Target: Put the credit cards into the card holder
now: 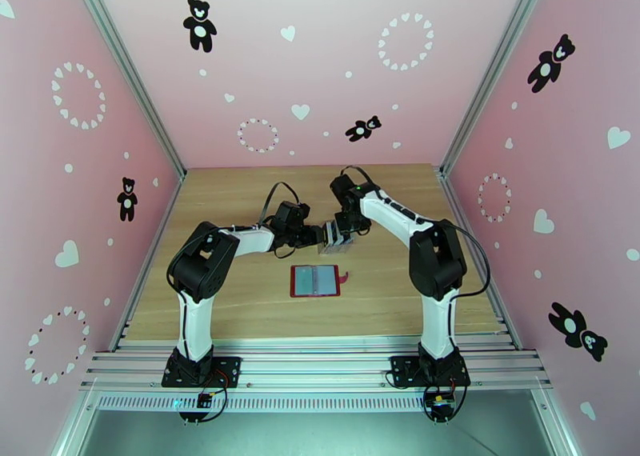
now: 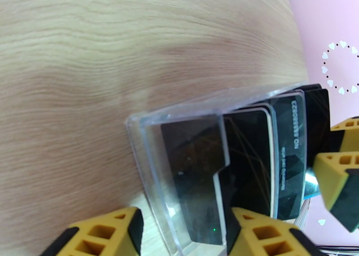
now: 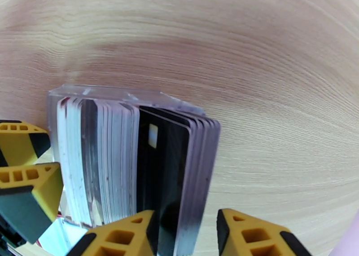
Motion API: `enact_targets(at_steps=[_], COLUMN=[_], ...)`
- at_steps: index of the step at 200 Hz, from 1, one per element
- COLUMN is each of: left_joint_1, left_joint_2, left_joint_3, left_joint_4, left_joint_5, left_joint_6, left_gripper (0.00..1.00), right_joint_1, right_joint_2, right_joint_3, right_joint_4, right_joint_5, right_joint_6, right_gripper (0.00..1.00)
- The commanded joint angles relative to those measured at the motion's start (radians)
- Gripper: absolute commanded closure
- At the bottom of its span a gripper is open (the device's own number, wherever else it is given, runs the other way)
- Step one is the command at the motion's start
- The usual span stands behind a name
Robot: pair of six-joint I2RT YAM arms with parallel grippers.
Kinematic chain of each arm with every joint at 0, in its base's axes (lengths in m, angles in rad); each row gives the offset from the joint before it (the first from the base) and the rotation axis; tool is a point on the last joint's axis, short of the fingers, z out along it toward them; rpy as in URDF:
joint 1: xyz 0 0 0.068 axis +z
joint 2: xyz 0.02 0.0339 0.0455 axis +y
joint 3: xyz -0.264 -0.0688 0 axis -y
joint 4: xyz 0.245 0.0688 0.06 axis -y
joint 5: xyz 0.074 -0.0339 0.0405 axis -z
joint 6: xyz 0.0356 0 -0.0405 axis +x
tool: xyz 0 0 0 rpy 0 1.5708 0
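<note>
Ok, black cards (image 3: 161,162) are being straddled in the clear rack (image 1: 336,240) by the right gripper (image 3: 184,221), jaws unclenched. The rack is being flanked by the left gripper (image 2: 184,216); its grip can't be told. One card should be pinched alone, pulled straight, then carried to the wallet (image 1: 315,281) at 6 o'clock.

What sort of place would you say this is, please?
Probably a robot test booth in a lab, not a home: a wooden table boxed in by pink walls printed with bears and hearts, aluminium framing rails, and a left arm and right arm bolted at the near edge.
</note>
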Motion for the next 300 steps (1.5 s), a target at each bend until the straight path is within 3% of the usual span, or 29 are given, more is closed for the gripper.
enact_targets(at_steps=[1,40,132,184,300], left_joint_1=[-0.006,-0.005,-0.006,-0.005,-0.006], left_joint_2=[0.039,0.048,0.046,0.046,0.045], left_joint_3=[0.017,0.021,0.023,0.024,0.026], left_joint_4=[-0.076,-0.079,-0.082,-0.082,-0.083], left_joint_5=[-0.019,-0.017,-0.015,-0.013,-0.012], left_joint_6=[0.029,0.026,0.028,0.029,0.03], left_gripper=[0.45,0.45,0.46,0.46,0.45], right_joint_1=[-0.005,-0.018,-0.012,0.001,0.026], right_joint_2=[0.01,-0.035,-0.057,-0.052,-0.068], right_joint_3=[-0.011,0.001,0.013,0.014,0.038], right_joint_4=[-0.015,-0.042,-0.055,-0.056,-0.082], right_joint_5=[0.032,0.084,0.055,0.056,0.072], right_joint_6=[-0.01,-0.033,-0.032,-0.029,-0.024], right_gripper=[0.6,0.63,0.7,0.85,0.94])
